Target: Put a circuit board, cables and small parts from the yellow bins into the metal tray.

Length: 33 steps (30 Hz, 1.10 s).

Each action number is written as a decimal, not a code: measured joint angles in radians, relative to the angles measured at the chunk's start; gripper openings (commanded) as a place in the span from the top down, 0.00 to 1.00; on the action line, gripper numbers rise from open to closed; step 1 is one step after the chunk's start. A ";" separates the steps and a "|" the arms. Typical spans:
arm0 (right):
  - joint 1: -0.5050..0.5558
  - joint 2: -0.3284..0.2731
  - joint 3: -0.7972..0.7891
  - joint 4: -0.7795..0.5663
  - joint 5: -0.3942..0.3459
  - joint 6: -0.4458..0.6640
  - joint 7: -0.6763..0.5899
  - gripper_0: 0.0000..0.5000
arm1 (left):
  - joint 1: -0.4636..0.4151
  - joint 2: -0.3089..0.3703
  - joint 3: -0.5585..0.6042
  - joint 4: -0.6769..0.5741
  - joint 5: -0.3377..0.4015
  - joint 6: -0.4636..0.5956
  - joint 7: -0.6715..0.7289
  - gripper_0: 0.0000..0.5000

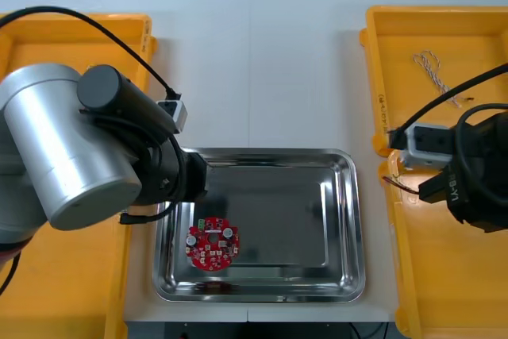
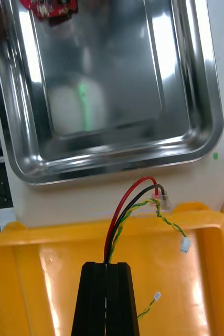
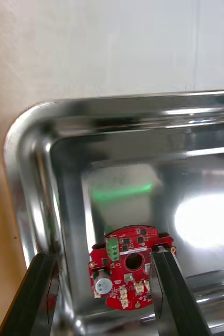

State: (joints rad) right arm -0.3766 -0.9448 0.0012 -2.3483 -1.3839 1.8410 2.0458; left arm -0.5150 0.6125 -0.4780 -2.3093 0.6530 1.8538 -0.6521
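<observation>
A round red circuit board (image 1: 212,244) lies flat on the floor of the shiny metal tray (image 1: 341,220), near its left wall. My left gripper (image 3: 104,252) hangs open just above it. One finger (image 3: 167,289) is at the board's (image 3: 126,273) edge and the other finger (image 3: 38,294) is over the tray's rim (image 3: 22,157). My right gripper (image 2: 107,265) is shut on a red and yellow cable (image 2: 138,197) that has a black strand. It holds the cable above an orange-looking bin's wall (image 2: 64,233), just outside the tray (image 2: 206,131).
Two yellow bins stand at the right, a far bin (image 1: 381,45) and a near bin (image 1: 413,275). A twisted pale cable (image 1: 435,71) lies in the far one. Another yellow bin (image 1: 119,29) is at the far left. My left arm (image 1: 71,148) covers the tray's left edge.
</observation>
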 measured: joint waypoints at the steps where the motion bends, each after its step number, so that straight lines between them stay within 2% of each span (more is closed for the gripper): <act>1: -0.013 0.004 0.017 -0.006 0.005 0.000 -0.014 1.00 | -0.010 0.010 0.011 0.000 0.021 0.005 0.000 0.00; 9: -0.094 0.035 0.145 -0.025 0.046 0.000 -0.020 1.00 | -0.090 0.104 0.076 0.012 0.157 0.030 0.000 0.00; 15: -0.114 0.103 0.219 -0.029 0.090 0.000 -0.022 1.00 | -0.149 0.148 0.124 0.106 0.239 0.031 -0.001 0.00; 24: -0.114 0.205 0.343 -0.087 0.303 0.025 -0.065 1.00 | -0.208 0.171 0.179 0.269 0.256 0.031 -0.043 0.00; 33: -0.104 0.323 0.477 -0.089 0.540 0.070 -0.083 1.00 | -0.240 0.199 0.227 0.410 0.257 0.027 -0.318 0.00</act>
State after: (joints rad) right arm -0.4808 -0.6216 0.4778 -2.4372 -0.8437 1.9108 1.9633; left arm -0.7545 0.8116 -0.2506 -1.8996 0.9102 1.8809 -0.9700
